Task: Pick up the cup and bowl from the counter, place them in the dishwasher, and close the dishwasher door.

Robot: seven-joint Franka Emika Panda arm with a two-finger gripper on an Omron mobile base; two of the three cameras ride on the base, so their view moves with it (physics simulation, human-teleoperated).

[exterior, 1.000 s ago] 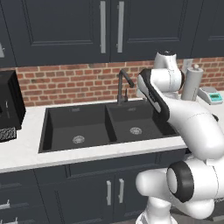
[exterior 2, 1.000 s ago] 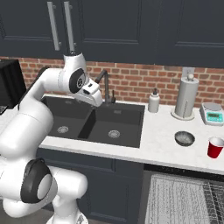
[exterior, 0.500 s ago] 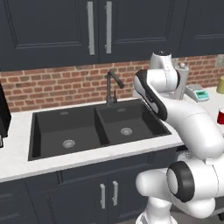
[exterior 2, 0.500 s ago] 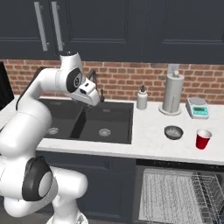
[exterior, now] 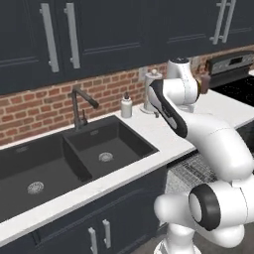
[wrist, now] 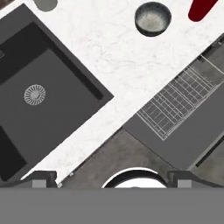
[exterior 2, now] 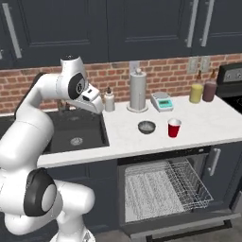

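Cup and bowl wait side by side on the counter; the gripper is well apart from both.

The red cup (exterior 2: 174, 127) stands upright just right of the grey bowl (exterior 2: 147, 126) on the white counter (exterior 2: 203, 123), above the open dishwasher (exterior 2: 165, 186) with its rack out. The gripper (exterior 2: 97, 105) hangs over the sink's right edge; its jaws are spread. The cup looks light and stiff: pinch across its rim wall. The bowl looks slick and shallow: grip one lip.

Counter (exterior 2: 198, 125) is showing smooth white, faintly marbled stone. Bowl (exterior 2: 146, 126) is appearing grey metallic with some sheen. Cup (exterior 2: 174, 128) is looking like smooth red plastic. Dishwasher (exterior 2: 163, 187) rack is presenting silver wire.
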